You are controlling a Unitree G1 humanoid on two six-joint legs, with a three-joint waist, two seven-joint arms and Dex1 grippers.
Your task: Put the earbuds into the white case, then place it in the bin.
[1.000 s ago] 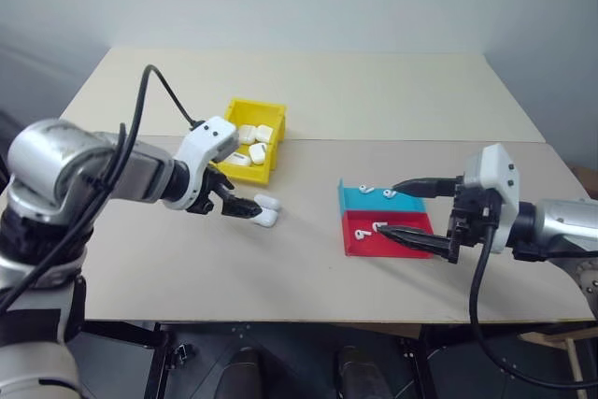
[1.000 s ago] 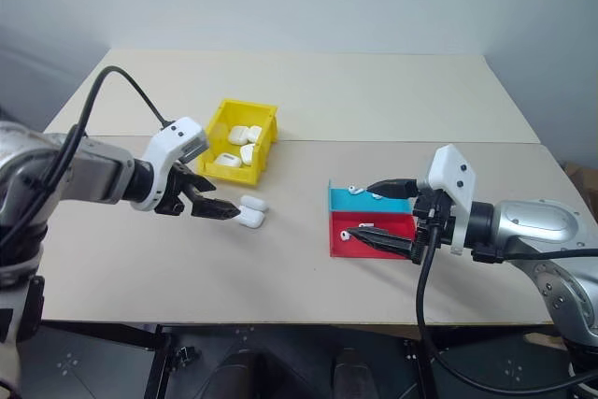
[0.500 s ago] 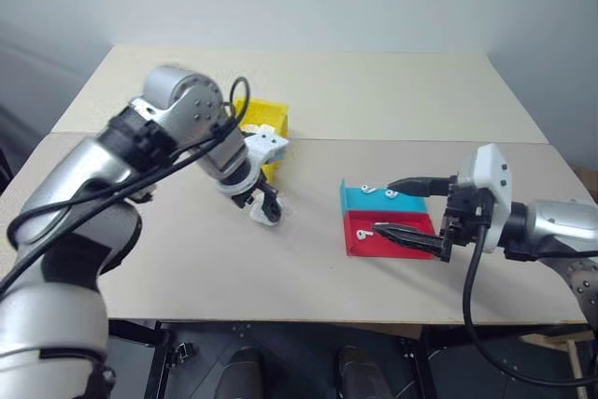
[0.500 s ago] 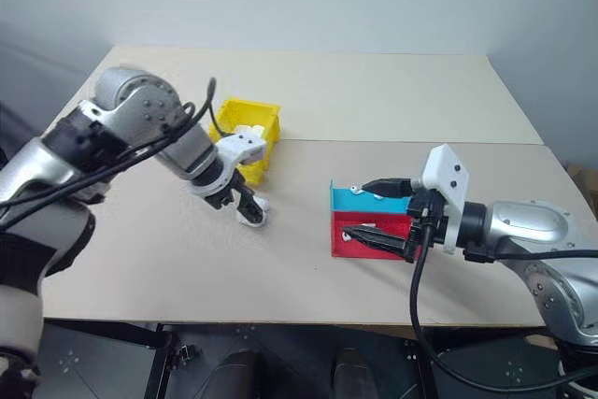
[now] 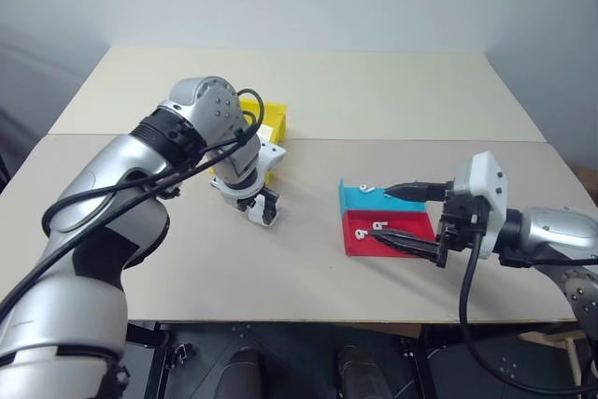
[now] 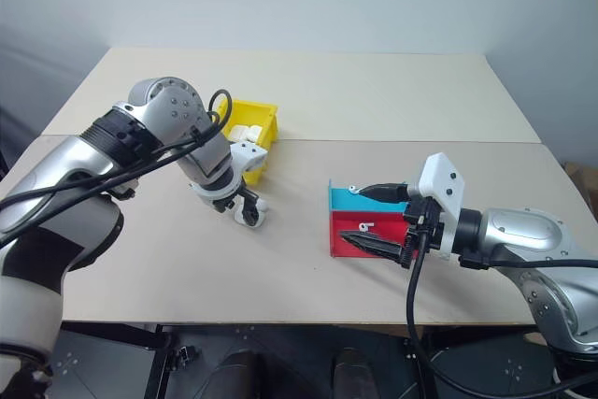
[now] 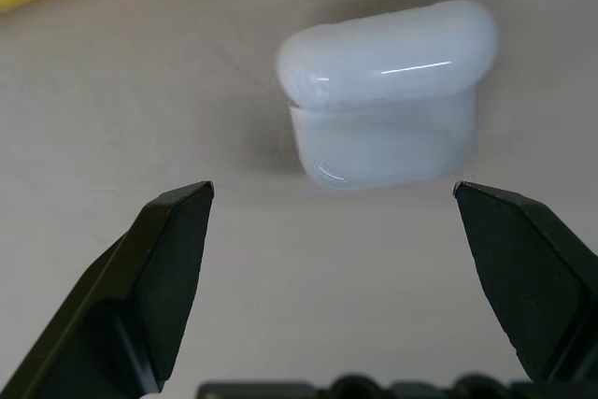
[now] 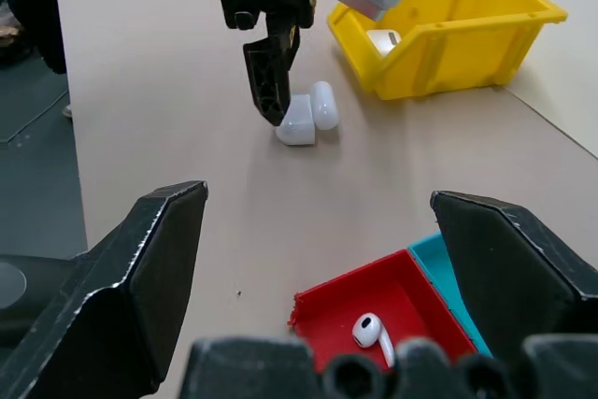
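While poised over the white case [image 7: 388, 100], left gripper [image 6: 245, 209] points steeply down, jaws spread wide, empty. Case open on worktop [image 5: 308, 268] just beside yellow bin [image 5: 273, 115], long axis across the gap between fingertips. Right gripper [image 5: 404, 217] far off by the red-and-blue tray [image 5: 359, 231], jaws agape over earbuds [image 8: 370, 332].

left tool [image 6: 245, 209] over white case [image 6: 254, 213], yellow bin [image 6: 250, 130]

White case [image 5: 264, 211] lies on table [image 5: 308, 259], left of tray [image 5: 388, 221].
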